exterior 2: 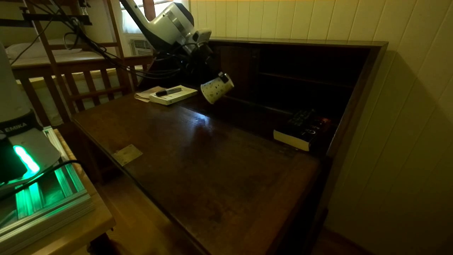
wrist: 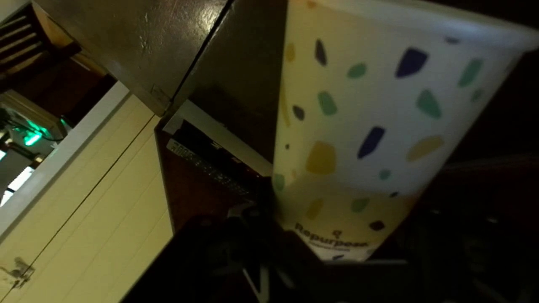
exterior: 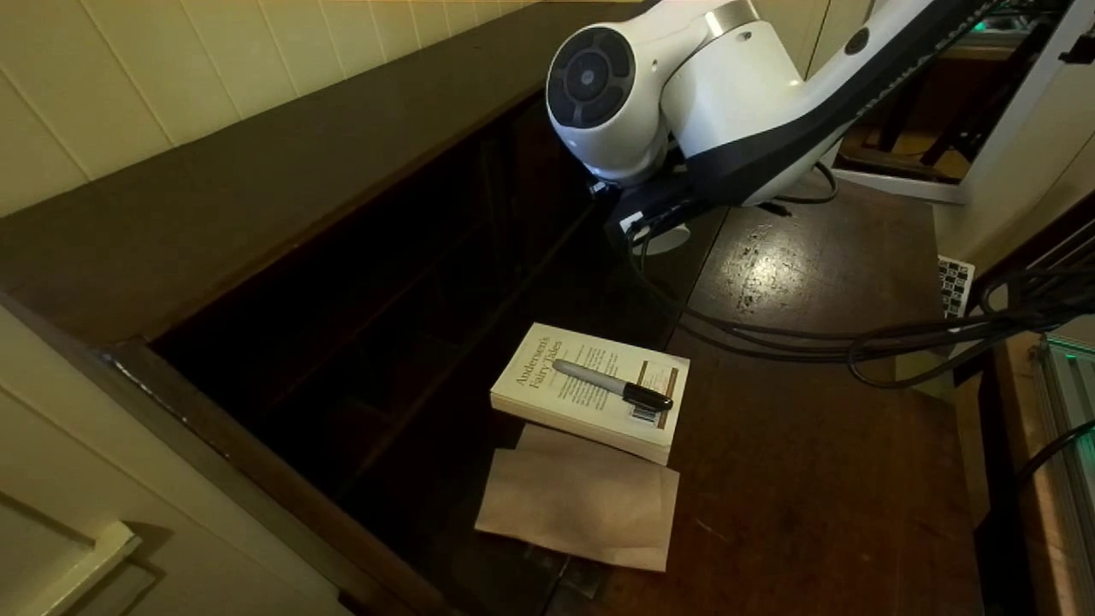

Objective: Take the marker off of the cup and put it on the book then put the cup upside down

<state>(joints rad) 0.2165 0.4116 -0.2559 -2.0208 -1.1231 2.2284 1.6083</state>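
The marker (exterior: pixel 612 385), grey with a black cap, lies on the white-covered book (exterior: pixel 590 346). In an exterior view the marker (exterior 2: pixel 168 92) also shows on the book (exterior 2: pixel 184 95). My gripper (wrist: pixel 347 202) is shut on the lower, narrow part of the white speckled cup (wrist: pixel 362 126), its wide rim pointing away from the gripper. In an exterior view the cup (exterior 2: pixel 216 90) hangs tilted in the air beside the book, with a dark finger on its upper end. Elsewhere only a sliver of the cup (exterior: pixel 667 241) shows under the wrist. The cup's inside is hidden.
A tan paper sheet (exterior: pixel 582 513) lies against the book. A thick dark book (exterior 2: pixel 300 129) lies at the desk's far end, under the shelf unit (exterior 2: pixel 297 43). Cables (exterior: pixel 770 342) droop from the arm over the desk (exterior 2: pixel 212 170).
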